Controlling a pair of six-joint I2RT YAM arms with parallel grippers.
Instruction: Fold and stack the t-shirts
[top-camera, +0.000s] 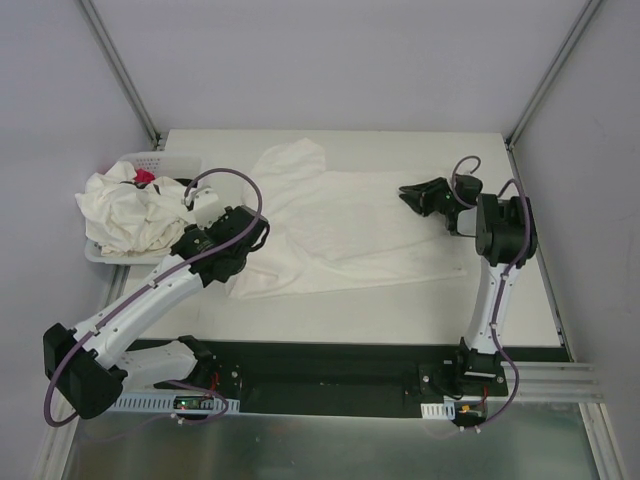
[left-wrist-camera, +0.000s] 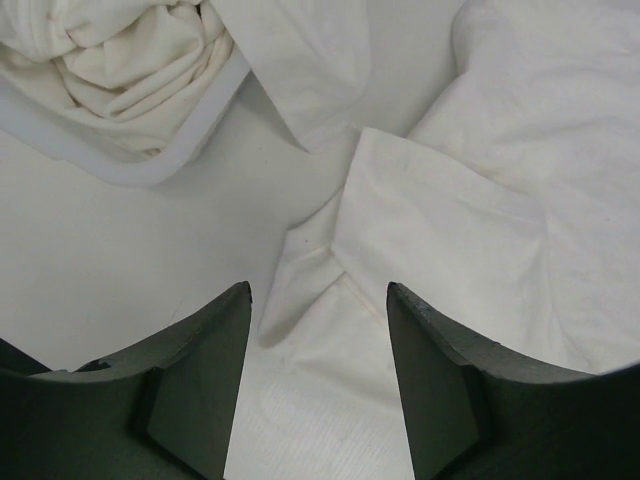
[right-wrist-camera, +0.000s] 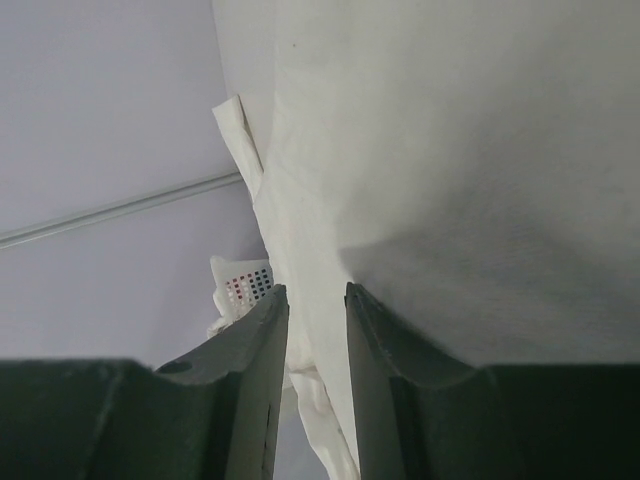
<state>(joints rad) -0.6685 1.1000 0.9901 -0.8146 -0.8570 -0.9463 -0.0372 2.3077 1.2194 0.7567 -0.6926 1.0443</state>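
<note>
- Left gripper (left-wrist-camera: 318, 380): fingers spread wide, holding nothing. A folded edge of the spread t-shirt (top-camera: 350, 230) lies just ahead of the tips.
- Right gripper (right-wrist-camera: 316, 340): fingers nearly together, with the cloth edge running into the gap. Whether they grip it cannot be told.
- The shirt's long axis runs from one gripper to the other, so each arm is judged nearest its own end.

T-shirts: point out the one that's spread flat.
The shirt lying on the table; the other shirts are crumpled in the basket.
</note>
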